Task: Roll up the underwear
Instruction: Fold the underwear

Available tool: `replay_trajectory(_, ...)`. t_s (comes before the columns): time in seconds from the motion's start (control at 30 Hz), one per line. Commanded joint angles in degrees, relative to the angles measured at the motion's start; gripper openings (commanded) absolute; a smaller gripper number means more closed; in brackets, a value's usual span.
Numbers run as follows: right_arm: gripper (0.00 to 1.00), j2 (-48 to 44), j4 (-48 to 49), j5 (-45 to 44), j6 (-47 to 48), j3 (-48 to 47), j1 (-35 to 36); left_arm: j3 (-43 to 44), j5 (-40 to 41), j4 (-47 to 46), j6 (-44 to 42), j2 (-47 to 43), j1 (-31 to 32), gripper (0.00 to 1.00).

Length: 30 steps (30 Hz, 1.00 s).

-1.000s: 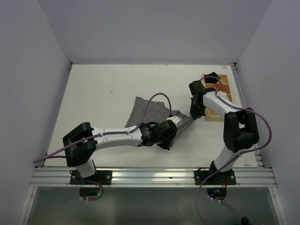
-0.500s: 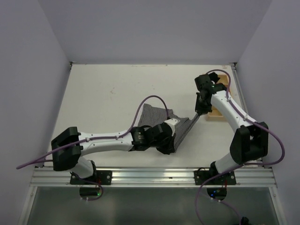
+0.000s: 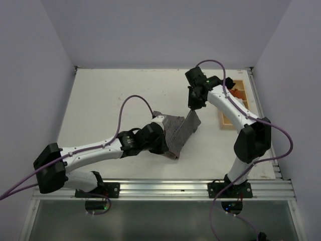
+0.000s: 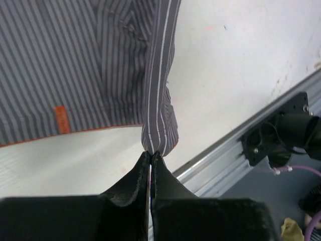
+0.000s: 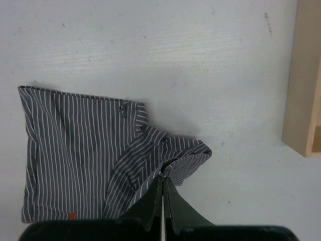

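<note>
Striped underwear (image 3: 178, 129): one, near the centre of the table in the top view, carrying one orange tag (image 4: 60, 119). Robot arms: two, the left arm (image 3: 100, 148) based at 7 o'clock and the right arm (image 3: 241, 118) at 5 o'clock. Grippers: two, the left gripper (image 4: 151, 153) and the right gripper (image 5: 163, 176), two fingers apiece, four in all. Purple cables (image 3: 131, 99): two, one per arm. Wooden tray (image 3: 226, 122): one, at 2 o'clock; compartments partly hidden by the right arm, number not readable; one orange bundle (image 3: 235, 93) shows inside. White table (image 3: 110, 100): one. Aluminium rail (image 3: 165, 188): one, along the 6 o'clock edge. Black base plates (image 3: 98, 190): two, on that rail.
</note>
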<state>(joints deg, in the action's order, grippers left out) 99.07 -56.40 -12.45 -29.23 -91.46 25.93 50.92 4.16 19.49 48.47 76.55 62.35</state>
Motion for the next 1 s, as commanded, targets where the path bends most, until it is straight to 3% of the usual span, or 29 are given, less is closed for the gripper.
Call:
replay_trajectory(0.0, 0.00, 3.75, -1.51, -0.21, -2.32, -7.14, 1.31, -1.52, 1.81, 2.04, 0.66, -3.42, -3.45, 0.00)
replay_trajectory(0.43, 0.00, 15.80, -5.47, 0.67, -4.43, -25.16, 6.84, -6.18, 1.29, 5.47, 1.72, -7.65, -9.70, 0.00)
replay_trajectory(0.97, 0.00, 26.70, -7.32, 3.31, -3.73, -36.95, 10.28, -9.43, -0.91, 8.55, 2.24, -7.82, -16.29, 0.00)
